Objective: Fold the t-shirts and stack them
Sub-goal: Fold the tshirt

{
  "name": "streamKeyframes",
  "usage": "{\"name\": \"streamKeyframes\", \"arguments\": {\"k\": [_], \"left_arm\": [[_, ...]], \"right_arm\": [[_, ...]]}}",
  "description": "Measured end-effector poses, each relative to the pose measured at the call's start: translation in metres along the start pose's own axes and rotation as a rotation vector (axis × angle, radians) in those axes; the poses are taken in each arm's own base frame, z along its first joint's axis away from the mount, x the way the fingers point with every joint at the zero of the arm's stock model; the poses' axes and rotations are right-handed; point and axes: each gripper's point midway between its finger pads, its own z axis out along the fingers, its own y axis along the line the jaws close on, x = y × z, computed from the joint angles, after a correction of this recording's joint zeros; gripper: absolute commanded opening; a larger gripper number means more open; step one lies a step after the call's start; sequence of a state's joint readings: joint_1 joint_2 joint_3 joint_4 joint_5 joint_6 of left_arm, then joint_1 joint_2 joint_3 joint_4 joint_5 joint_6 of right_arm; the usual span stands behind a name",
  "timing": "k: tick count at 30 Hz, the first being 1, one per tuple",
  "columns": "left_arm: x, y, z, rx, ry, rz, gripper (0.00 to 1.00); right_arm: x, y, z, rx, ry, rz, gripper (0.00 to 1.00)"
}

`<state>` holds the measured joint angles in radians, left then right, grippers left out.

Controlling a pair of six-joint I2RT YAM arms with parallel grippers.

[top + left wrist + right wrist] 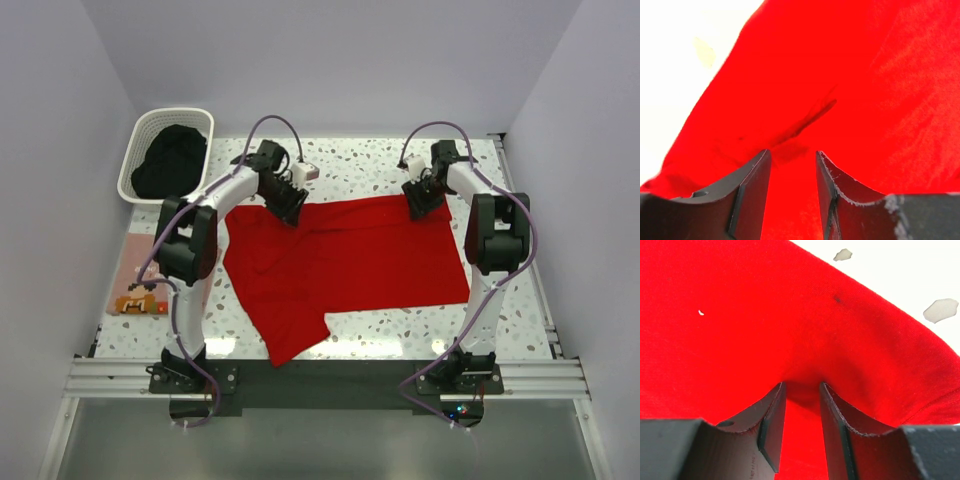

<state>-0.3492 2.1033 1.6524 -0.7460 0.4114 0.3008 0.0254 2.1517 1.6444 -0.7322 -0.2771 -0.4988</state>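
Observation:
The bright red t-shirt (350,262) lies spread across the table, one sleeve trailing toward the near edge. My left gripper (291,207) is at the shirt's far left corner, its jaws part open over the red cloth (865,75); creases run towards the gripper (792,152). My right gripper (420,202) is at the far right corner, its jaws part open over the same shirt (740,315), which lies nearly flat beneath them. The pale pink t-shirt (136,262) with small print lies folded at the table's left edge.
A white slatted basket (140,128) holding dark clothing (170,165) stands at the far left corner. The speckled white table (365,160) shows beyond the shirt. Walls close in on the left, right and back.

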Motion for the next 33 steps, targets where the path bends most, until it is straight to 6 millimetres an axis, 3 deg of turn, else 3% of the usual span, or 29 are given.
{"name": "streamKeyframes", "arguments": {"k": [7, 11, 21, 25, 30, 33], "left_arm": [[0.001, 0.007, 0.007, -0.012, 0.015, 0.004, 0.46], [0.008, 0.008, 0.014, -0.004, 0.040, -0.004, 0.39], [0.010, 0.000, 0.014, 0.034, 0.046, 0.013, 0.00], [0.009, -0.009, 0.013, 0.054, 0.045, 0.024, 0.00], [0.016, -0.042, 0.020, 0.101, 0.075, 0.068, 0.00], [0.025, -0.066, 0.026, 0.134, 0.106, 0.100, 0.16]], "right_arm": [[0.000, 0.000, 0.000, -0.001, 0.001, -0.002, 0.37], [0.001, 0.000, 0.000, -0.001, 0.003, -0.006, 0.37], [0.004, -0.002, -0.002, -0.003, 0.010, -0.002, 0.37], [0.004, -0.002, -0.002, -0.002, 0.011, -0.003, 0.36], [0.006, -0.003, -0.003, -0.002, 0.017, -0.004, 0.36], [0.006, -0.003, -0.003, -0.003, 0.019, -0.003, 0.36]]}}
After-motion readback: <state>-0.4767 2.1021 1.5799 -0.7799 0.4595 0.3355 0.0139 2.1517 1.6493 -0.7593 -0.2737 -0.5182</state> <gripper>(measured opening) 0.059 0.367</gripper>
